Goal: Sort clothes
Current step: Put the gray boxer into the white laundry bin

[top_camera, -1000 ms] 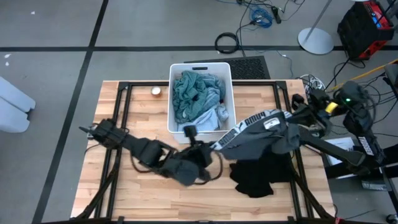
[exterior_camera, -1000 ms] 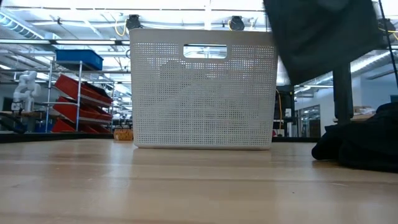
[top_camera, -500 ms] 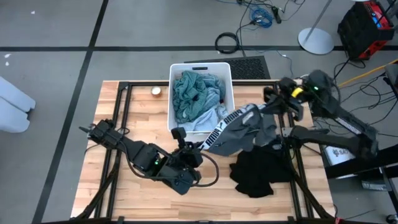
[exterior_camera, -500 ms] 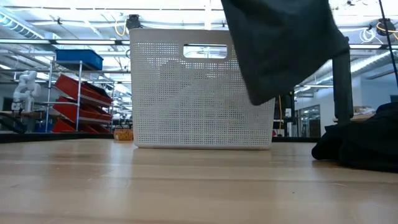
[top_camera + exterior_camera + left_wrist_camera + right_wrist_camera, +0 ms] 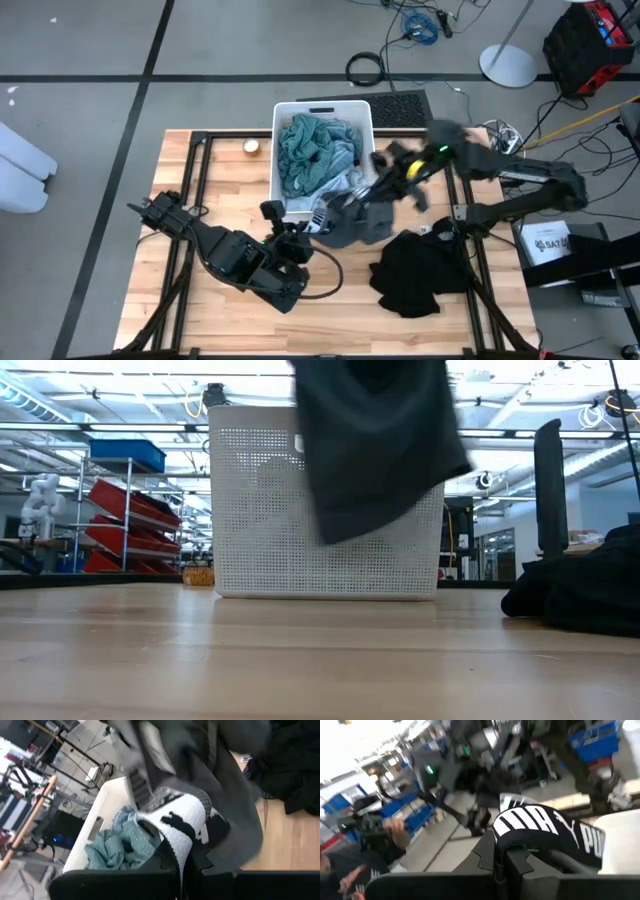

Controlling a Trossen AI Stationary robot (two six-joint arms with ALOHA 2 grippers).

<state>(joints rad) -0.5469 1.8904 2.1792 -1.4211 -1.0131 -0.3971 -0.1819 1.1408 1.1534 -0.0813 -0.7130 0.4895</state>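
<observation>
While both grippers stay clamped on the dark grey garment [image 5: 352,217] — left gripper by the white bin's [image 5: 366,125] near edge and right gripper by its near right corner — keep it clearing the rim; black clothes [image 5: 415,272] lie right of it.

Dark grey garment [image 5: 352,217] with black-white lettered waistband hung slack between both grippers; black pile [image 5: 412,273] lay below the right gripper, teal piece [image 5: 308,150] beyond the left.
</observation>
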